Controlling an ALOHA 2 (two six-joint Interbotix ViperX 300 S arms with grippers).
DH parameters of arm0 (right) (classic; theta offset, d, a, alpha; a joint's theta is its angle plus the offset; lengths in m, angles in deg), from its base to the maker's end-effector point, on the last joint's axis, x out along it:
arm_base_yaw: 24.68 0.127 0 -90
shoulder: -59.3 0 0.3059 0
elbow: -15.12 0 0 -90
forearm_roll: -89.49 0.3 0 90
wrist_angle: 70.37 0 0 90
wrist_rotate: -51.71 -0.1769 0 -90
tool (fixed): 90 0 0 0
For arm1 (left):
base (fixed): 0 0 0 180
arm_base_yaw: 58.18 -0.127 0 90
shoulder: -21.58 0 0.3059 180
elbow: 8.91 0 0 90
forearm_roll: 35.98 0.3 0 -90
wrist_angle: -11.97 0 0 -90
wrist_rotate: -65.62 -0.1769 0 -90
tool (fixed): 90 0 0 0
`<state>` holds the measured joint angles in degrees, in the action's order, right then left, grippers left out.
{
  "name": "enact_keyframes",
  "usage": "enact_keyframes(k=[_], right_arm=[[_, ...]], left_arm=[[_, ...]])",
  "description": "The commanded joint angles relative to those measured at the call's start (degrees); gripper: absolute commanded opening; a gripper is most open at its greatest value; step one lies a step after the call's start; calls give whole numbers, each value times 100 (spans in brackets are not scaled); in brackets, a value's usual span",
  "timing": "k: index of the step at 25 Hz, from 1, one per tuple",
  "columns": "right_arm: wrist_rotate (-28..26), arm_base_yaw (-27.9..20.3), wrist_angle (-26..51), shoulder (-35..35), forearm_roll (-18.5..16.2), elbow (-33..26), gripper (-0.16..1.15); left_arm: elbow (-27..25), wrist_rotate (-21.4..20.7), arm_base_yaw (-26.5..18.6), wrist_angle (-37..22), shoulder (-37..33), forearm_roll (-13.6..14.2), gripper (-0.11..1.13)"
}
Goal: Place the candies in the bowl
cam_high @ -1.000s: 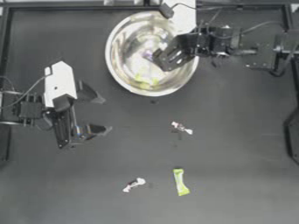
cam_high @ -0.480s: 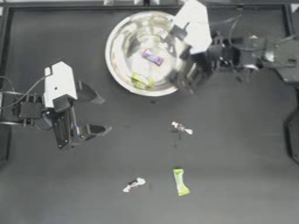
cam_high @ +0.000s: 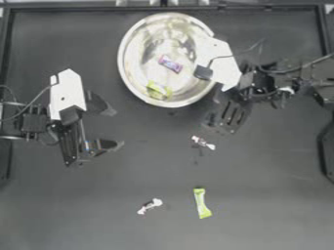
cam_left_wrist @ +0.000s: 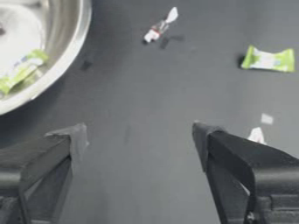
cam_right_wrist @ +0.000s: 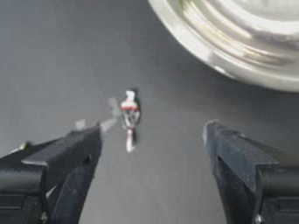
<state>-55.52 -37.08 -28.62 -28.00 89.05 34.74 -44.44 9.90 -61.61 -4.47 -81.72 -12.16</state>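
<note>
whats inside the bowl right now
Two candies lie in the bowl: a pink-purple one near the middle and a yellow-green one toward its lower wall. The right arm's white wrist covers the bowl's right rim, so anything beneath it is hidden.

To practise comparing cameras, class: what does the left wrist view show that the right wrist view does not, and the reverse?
Only the left wrist view shows the yellow-green candy in the bowl and the open left gripper. Only the right wrist view shows the open right gripper. Both show the bowl and a white twist-wrapped candy.
</note>
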Motion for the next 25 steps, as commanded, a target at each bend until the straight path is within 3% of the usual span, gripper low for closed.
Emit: enact_keyframes(k=[1,11,25], right_arm=[[-18,114,-114,-35,0,35,98],[-62,439,-905,439,-26,343,98],[-105,589,-993,949,-246,281,98]], left_arm=[[53,0,0,18,-114,0,102],[53,0,0,-141,-114,0,102],[53,0,0,-185,-114,0,102]])
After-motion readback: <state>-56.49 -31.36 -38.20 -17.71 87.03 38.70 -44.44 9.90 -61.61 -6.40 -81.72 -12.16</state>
